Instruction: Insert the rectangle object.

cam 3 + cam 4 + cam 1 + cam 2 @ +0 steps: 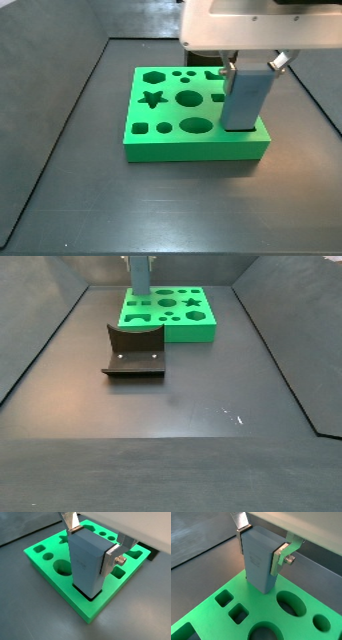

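Note:
The rectangle object (85,562) is a tall grey-blue block, standing upright. My gripper (92,546) is shut on its upper end, with silver fingers (111,558) on two opposite sides. Its lower end sits in a dark rectangular slot at a corner of the green board (47,567). Both wrist views show this grip; the block (258,559) meets the board (271,617) at its base. In a side view the gripper (253,67) holds the block (247,100) over the board's (187,145) near right corner. In the other side view the block (138,271) stands at the board's (181,324) left end.
The green board has several other shaped holes: a star (152,99), round holes (197,125), a hexagon (156,76). The dark fixture (134,353) stands on the floor in front of the board. Dark walls ring the floor (201,406).

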You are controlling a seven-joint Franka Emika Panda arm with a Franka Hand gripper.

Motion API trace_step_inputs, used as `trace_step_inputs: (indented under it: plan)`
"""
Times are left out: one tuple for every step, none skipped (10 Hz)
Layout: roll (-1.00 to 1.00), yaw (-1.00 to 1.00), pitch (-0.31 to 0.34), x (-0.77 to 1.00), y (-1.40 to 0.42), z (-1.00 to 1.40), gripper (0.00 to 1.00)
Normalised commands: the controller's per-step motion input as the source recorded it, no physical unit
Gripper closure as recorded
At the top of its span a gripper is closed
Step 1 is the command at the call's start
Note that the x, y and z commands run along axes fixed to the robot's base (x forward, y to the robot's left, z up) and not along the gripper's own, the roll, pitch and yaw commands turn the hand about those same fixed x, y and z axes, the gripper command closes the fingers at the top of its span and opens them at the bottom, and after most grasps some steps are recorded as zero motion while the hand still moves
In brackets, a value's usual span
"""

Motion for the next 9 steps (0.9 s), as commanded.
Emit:
trace_step_inputs:
  plan:
    - [0.00,0.19,-0.079,0.36,-0.24,-0.44,1.00]
    - [0.00,-0.07,-0.069,0.15,-0.25,-0.39,1.00]
    - [0.00,-0.28,-0.026,0.00,-0.18,-0.32,1.00]
    - [0.05,-0.21,0.000,-0.16,-0.01,-0.24,1.00]
    - [0.04,-0.01,0.000,-0.26,0.05,-0.21,1.00]
    - [0.00,0.00,0.000,-0.34,0.15,-0.19,1.00]
    - [0.02,0.00,0.000,-0.27,0.18,-0.18,1.00]
    - [0.08,0.03,0.000,-0.14,0.13,-0.18,1.00]
    - [0.13,0.01,0.000,-0.04,0.03,-0.23,1.00]
